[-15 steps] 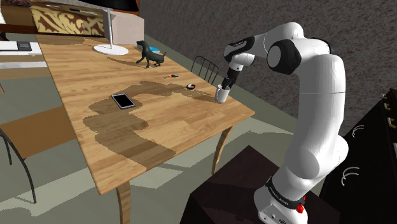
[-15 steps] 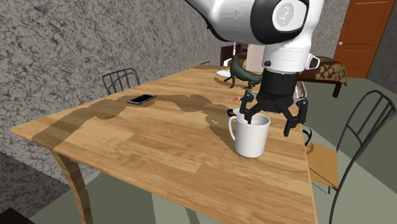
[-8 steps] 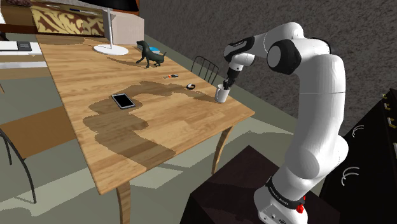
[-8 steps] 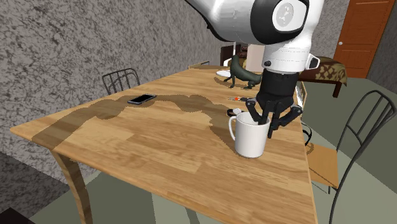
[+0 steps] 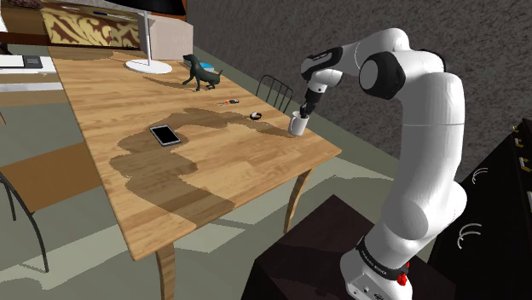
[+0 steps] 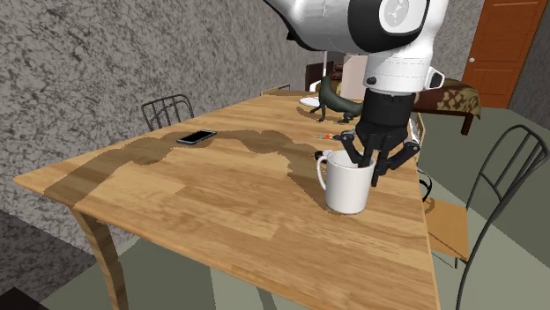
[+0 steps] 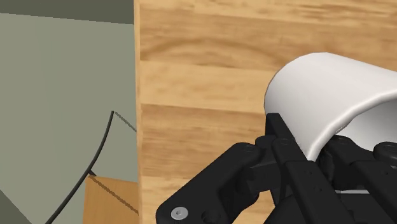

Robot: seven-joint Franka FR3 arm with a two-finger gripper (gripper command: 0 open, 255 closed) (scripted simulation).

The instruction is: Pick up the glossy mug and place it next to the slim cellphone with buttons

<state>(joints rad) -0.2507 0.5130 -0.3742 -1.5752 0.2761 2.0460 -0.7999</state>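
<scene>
Phone (image 5: 164, 135): lies flat on the table (image 5: 111, 102), well apart from the mug, to the mug's left in the shoulder view. A darker band in the tabletop runs from there toward the mug.

Small round object (image 5: 255, 115): near the mug, on its phone side.

Mug (image 5: 297, 125): white, upright, with the table's edge just beside it. The handle (image 6: 321, 172) faces the phone side. Whether the base rests on the wood or has just cleared it cannot be told.

Gripper (image 6: 365, 162): directly over the mug. The wrist view shows the fingers drawn in on the mug's wall (image 7: 331, 89), one inside the rim and one outside, on the side away from the handle.

Assessment: the grasp appears made, and the step in hand is the lift. The next move calls for a straight rise and a carry over the round object. The mug should be set down just beside the phone, not on it. A one-wall pinch may let the mug tilt, so slow travel is advised.
</scene>
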